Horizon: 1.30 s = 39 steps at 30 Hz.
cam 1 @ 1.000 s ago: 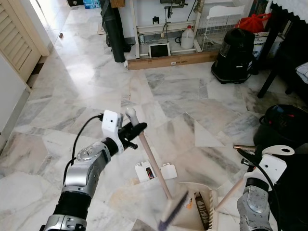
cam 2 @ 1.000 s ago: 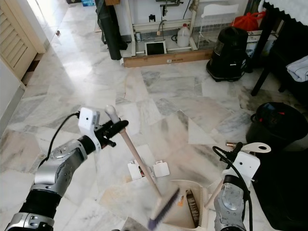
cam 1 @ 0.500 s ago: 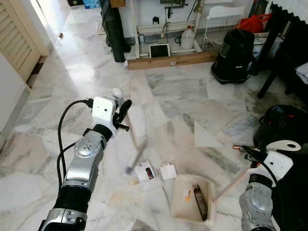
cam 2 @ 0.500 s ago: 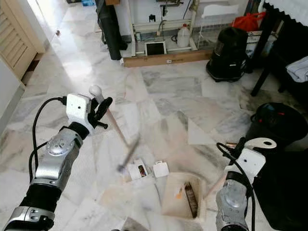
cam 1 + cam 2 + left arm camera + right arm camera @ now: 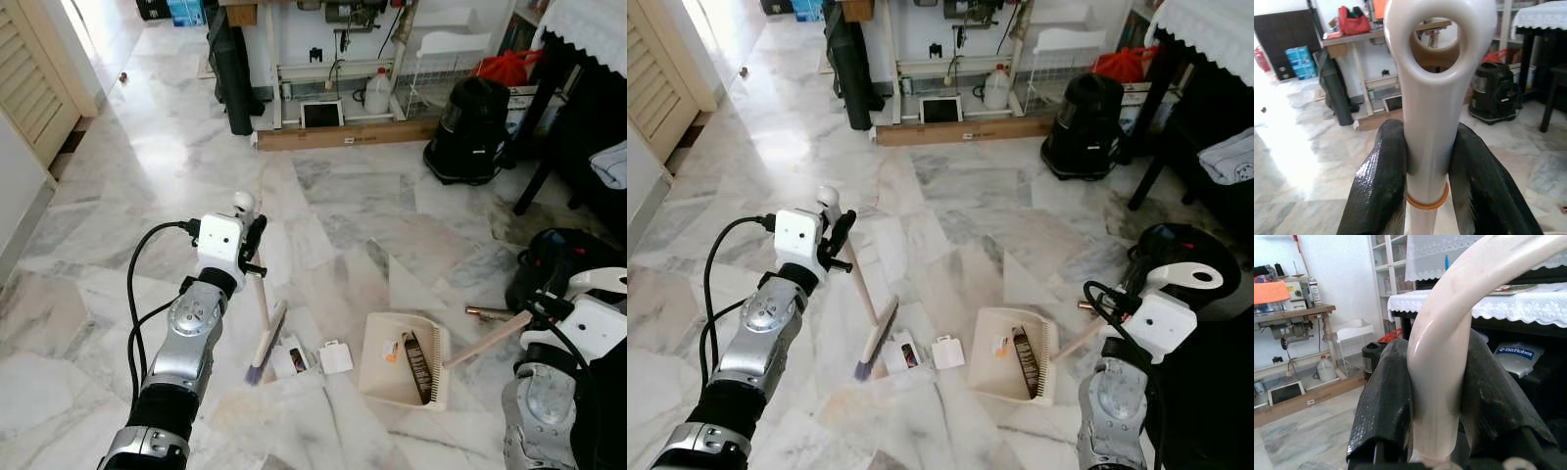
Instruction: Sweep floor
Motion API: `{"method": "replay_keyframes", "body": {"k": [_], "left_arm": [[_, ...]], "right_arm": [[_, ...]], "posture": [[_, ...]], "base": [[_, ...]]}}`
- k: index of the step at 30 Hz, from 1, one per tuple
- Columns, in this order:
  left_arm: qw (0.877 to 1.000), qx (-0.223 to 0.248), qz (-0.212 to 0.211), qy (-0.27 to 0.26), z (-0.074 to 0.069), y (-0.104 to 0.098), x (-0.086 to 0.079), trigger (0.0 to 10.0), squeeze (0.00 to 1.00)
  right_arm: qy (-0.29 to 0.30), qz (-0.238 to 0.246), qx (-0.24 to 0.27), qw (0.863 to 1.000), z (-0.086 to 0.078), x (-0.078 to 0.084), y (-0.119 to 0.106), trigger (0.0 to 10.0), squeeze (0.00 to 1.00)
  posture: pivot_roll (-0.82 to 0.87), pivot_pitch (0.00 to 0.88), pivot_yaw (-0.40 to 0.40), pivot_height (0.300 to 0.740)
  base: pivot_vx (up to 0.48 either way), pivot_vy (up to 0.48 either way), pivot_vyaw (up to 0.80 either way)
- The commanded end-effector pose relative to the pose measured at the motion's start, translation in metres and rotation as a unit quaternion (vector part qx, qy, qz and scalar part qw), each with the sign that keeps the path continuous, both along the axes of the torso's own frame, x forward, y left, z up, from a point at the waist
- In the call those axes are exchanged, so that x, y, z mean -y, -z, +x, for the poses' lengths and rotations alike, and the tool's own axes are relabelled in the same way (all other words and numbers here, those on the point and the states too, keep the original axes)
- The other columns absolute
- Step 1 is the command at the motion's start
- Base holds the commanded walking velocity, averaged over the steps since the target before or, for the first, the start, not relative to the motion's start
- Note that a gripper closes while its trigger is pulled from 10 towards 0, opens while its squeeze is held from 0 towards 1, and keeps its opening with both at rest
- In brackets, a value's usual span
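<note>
Your left gripper (image 5: 1427,171) pinches the light, stiff broom (image 5: 263,323) at its slick top, your right gripper (image 5: 1437,396) the dustpan (image 5: 404,360) handle, so keep both grips firm.

- The broom (image 5: 261,308) had a pale wooden handle with a white looped end cap and a dark bristle head. It stood nearly upright, its bristles resting on the marble floor (image 5: 353,196) just beside small white scraps (image 5: 335,355).
- The dustpan (image 5: 404,359) was cream-coloured and was held just off the floor to the right of the scraps, well apart from the broom. It held a dark oblong item and a small orange bit. Its long pale handle rose toward the right.
</note>
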<state>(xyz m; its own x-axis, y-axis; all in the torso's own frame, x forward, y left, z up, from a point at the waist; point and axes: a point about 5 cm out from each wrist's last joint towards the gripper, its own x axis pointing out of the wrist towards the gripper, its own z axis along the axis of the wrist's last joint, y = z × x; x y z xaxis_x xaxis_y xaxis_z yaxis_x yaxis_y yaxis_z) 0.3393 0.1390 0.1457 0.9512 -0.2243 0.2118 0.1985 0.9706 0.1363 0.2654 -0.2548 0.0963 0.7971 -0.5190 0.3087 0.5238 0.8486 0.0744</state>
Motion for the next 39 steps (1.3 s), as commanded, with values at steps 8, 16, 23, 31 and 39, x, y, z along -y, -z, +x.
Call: {"method": "replay_keyframes", "body": {"k": [8,16,23,31,39], "left_arm": [[0.999,0.003,-0.013,-0.052,0.009,0.006,-0.015,10.0,0.0],[0.996,-0.005,-0.014,-0.087,0.005,0.018,-0.03,10.0,0.0],[0.995,0.006,-0.013,-0.1,-0.005,0.024,-0.039,10.0,0.0],[0.995,0.011,-0.007,-0.103,-0.019,0.03,-0.044,10.0,0.0],[0.995,0.011,-0.003,-0.095,-0.017,0.027,-0.043,10.0,0.0]], "right_arm": [[-0.025,0.021,-0.005,0.999,0.007,-0.016,0.001,10.0,0.0],[-0.057,0.003,-0.005,0.998,0.016,-0.021,-0.006,10.0,0.0],[-0.07,0.002,-0.004,0.998,0.021,-0.023,-0.011,10.0,0.0],[-0.085,-0.002,-0.006,0.996,0.022,-0.024,-0.013,10.0,0.0],[-0.082,0.005,-0.014,0.997,0.022,-0.026,-0.008,10.0,0.0]], "posture": [[0.08,0.0,0.004,0.74],[0.1,0.0,-0.027,0.74],[0.13,0.0,-0.047,0.74],[0.16,0.0,-0.061,0.74],[0.16,0.0,-0.037,0.74]], "base": [[0.0,0.0,0.0],[0.0,0.0,0.0],[0.0,0.0,0.0],[0.0,0.0,0.0],[0.0,0.0,0.0]]}}
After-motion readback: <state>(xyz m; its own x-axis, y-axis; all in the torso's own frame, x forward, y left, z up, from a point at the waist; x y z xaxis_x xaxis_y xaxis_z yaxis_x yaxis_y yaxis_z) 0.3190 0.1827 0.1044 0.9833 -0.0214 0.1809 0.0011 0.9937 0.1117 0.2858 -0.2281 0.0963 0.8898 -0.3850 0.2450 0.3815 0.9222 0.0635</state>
